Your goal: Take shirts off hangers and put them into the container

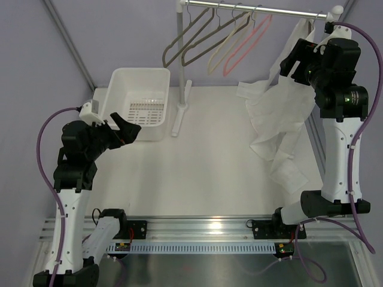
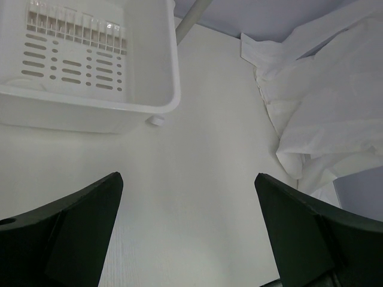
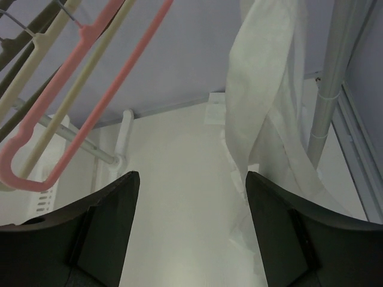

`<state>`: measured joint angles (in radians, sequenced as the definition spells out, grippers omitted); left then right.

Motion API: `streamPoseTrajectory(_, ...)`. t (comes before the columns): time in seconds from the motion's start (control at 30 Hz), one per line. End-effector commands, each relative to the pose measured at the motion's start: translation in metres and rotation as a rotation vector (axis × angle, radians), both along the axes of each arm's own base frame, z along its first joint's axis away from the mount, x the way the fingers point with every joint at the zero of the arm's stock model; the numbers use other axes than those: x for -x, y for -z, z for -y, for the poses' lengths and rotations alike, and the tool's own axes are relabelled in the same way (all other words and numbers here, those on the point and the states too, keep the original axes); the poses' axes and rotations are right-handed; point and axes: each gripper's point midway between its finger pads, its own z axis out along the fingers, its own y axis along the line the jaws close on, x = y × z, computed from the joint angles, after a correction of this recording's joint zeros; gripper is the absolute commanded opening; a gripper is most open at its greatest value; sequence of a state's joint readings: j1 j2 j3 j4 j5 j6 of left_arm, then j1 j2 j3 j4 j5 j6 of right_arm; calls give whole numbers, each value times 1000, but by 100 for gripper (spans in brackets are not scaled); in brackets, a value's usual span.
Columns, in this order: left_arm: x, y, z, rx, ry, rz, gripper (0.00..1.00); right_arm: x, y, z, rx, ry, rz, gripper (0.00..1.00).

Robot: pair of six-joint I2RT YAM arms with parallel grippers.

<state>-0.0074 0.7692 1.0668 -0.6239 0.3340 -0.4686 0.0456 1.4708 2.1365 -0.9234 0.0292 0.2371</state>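
Pale lilac walls close in a white tabletop point(image 1: 209, 161), with a metal rail point(image 1: 263, 8) running across the far side on a white post. The shirt point(image 1: 278, 113) is the biggest thing here. It hangs from the right end of the rail, bunched and twisted, with its lower part trailing onto the tabletop. Its own hanger is hidden in the folds, so I cannot tell how it sits.

The container point(image 1: 119, 89) stands at the far left, well apart from the shirt, and only its slotted base shows inside. Four bare hangers hang between them on the rail: two grey-brown point(image 1: 191, 36), one cream point(image 1: 224, 51) and one pink point(image 1: 248, 45).

The right gripper point(image 3: 188, 197) is raised beside the upper part of the shirt. Its jaws are apart with nothing between them, and the cloth hangs just beyond the right-hand one. The left gripper point(image 2: 188, 191) hovers well above the tabletop near the container, with its jaws fully spread and empty.

The step in hand looks like taking hold of the shirt near its top, so the task is barely begun. Next the right jaws must reach further into the fabric and pinch it. Then the shirt has to be drawn off its hanger without dragging the hook along the rail.
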Motion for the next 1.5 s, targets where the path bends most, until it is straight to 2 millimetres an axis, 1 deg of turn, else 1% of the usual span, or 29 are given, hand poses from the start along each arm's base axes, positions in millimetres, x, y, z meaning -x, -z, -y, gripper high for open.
streamPoseTrajectory(0.0,-7,-17,14,24,91,71,99,7,-34,16,53,72,108,80)
streamPoseTrajectory(0.1,-9,-11,16,25,105,65,99,6,-34,18,71,77,118,80)
streamPoseTrajectory(0.17,-10,-10,18,28,113,74,99,13,-42,15,65,60,151,80)
streamPoseTrajectory(0.2,-11,-5,18,29,115,66,99,14,-45,11,56,38,167,80)
streamPoseTrajectory(0.23,-12,-5,18,32,116,71,99,16,-49,11,48,38,176,80)
streamPoseTrajectory(0.27,-12,-5,19,38,121,71,99,17,-56,13,50,52,194,80)
streamPoseTrajectory(0.3,-12,-2,21,42,128,66,99,18,-55,17,68,68,183,80)
streamPoseTrajectory(0.33,-11,-1,22,45,133,67,99,10,-50,20,86,83,164,80)
streamPoseTrajectory(0.37,-10,-3,23,46,139,73,99,8,-49,23,101,94,155,80)
streamPoseTrajectory(0.4,-9,-3,23,48,142,75,99,6,-48,30,118,131,147,80)
streamPoseTrajectory(0.43,-8,-1,23,46,146,73,99,-1,-42,33,138,140,127,79)
streamPoseTrajectory(0.5,-7,-2,23,40,144,82,99,-6,-38,40,150,178,114,78)
streamPoseTrajectory(0.57,-8,-1,23,37,148,79,99,-11,-33,40,150,181,106,77)
streamPoseTrajectory(0.63,-8,0,23,35,151,78,99,-15,-32,43,153,196,105,75)
streamPoseTrajectory(0.67,-8,0,23,35,154,78,99,-15,-33,44,154,204,108,75)
streamPoseTrajectory(0.8,-10,-1,24,39,159,80,99,-20,-29,44,156,206,97,74)
streamPoseTrajectory(0.93,-11,-3,26,42,169,85,99,-27,-14,45,162,215,57,73)
streamPoseTrajectory(0.97,-11,-4,27,43,175,89,99,-30,-4,47,167,224,33,72)
streamPoseTrajectory(1.03,-10,-7,27,41,177,96,99,-31,1,48,157,231,32,70)
streamPoseTrajectory(1.07,-11,-6,27,39,177,96,99,-33,7,47,158,229,22,66)
streamPoseTrajectory(1.13,-10,-9,27,34,183,98,99,-34,8,50,160,244,24,61)
streamPoseTrajectory(1.2,-10,-9,27,25,184,98,99,-38,11,50,166,245,12,59)
streamPoseTrajectory(1.23,-10,-8,26,22,183,96,99,-39,10,50,167,245,13,56)
streamPoseTrajectory(1.27,-9,-8,26,19,184,98,99,-39,8,50,167,245,16,45)
streamPoseTrajectory(1.33,-9,-10,26,15,184,103,99,-41,4,48,163,236,29,33)
streamPoseTrajectory(1.37,-9,-10,26,10,185,106,99,-41,-1,46,165,216,48,26)
streamPoseTrajectory(1.47,-10,-11,25,14,179,114,99,-45,-6,41,173,185,69,19)
